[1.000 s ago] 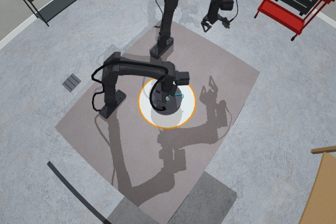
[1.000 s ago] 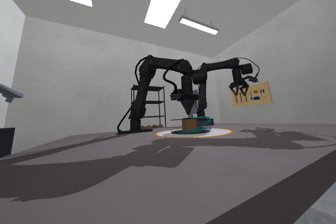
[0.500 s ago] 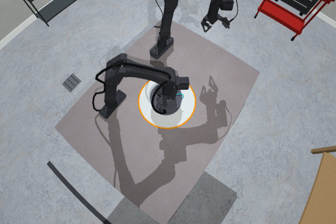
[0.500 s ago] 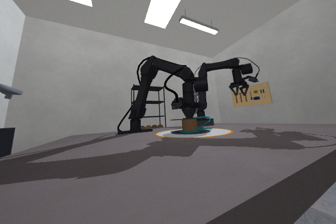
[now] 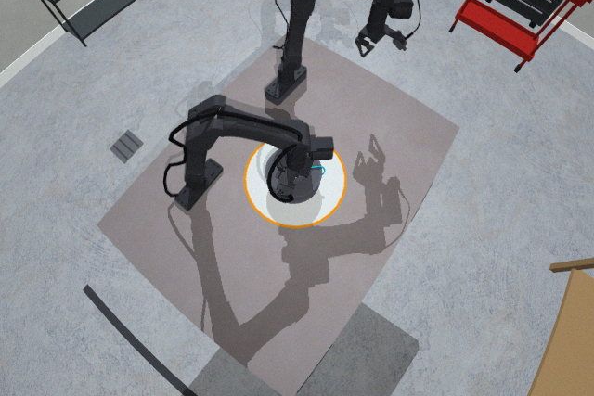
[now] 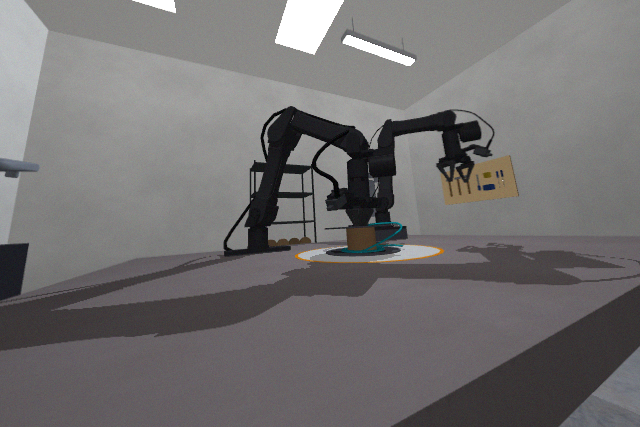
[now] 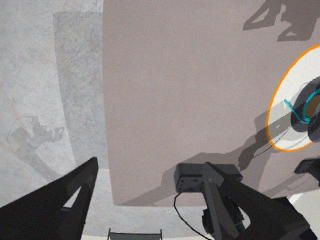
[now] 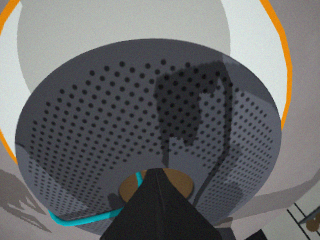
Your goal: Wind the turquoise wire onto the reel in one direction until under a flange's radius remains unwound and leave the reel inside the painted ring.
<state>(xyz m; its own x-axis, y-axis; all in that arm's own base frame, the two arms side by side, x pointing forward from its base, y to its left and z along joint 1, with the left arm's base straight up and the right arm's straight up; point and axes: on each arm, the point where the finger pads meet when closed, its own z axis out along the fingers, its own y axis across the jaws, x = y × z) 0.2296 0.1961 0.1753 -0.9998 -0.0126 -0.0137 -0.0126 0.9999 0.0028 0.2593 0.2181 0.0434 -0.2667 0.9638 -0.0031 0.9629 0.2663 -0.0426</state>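
Reel flange (image 5: pixel 312 190) (image 6: pixel 334 228) (image 7: pixel 299 120) (image 8: pixel 125 100) spreads around and below right claw (image 5: pixel 289 183) (image 6: pixel 360 224) (image 8: pixel 157 171), blocking descent there. Turquoise wire (image 5: pixel 323 171) (image 6: pixel 400 230) (image 7: pixel 291 107) (image 8: pixel 85 220) loops out beside it. Open air around left claw (image 5: pixel 360 46) (image 6: pixel 458 181) (image 7: pixel 151 162).

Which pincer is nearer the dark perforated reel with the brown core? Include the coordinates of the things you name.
Right. The right pincer (image 5: pixel 289 183) (image 6: pixel 360 224) (image 8: pixel 153 165) is low over the dark reel's (image 5: pixel 310 186) (image 6: pixel 360 239) (image 7: pixel 300 116) (image 8: pixel 125 100) middle; the left pincer (image 5: pixel 362 48) (image 6: pixel 458 180) (image 7: pixel 152 165) hangs well off to one side, outside the painted orange ring (image 5: pixel 245 179) (image 6: pixel 443 251) (image 7: pixel 268 117) (image 8: pixel 290 75).

Orange, bright orange, edged the white ring (image 5: pixel 259 207) (image 6: pixel 429 254) (image 7: pixel 280 135) (image 8: pixel 250 15)! Small black dots ran in rows across the dark grey reel (image 5: pixel 312 190) (image 6: pixel 336 252) (image 8: pixel 125 100), and its core (image 6: pixel 356 238) (image 8: pixel 175 185) was brown! Turquoise coloured the wire (image 5: pixel 323 170) (image 6: pixel 401 230) (image 7: pixel 290 106) (image 8: pixel 85 219)! The counter (image 5: pixel 383 95) (image 6: pixel 310 350) (image 7: pixel 175 75) was mauve-grey, the cart (image 5: pixel 498 30) glossy red, both pincers (image 5: pixel 365 44) (image 6: pixel 456 180) (image 7: pixel 152 162) (image 8: pixel 157 171) black!
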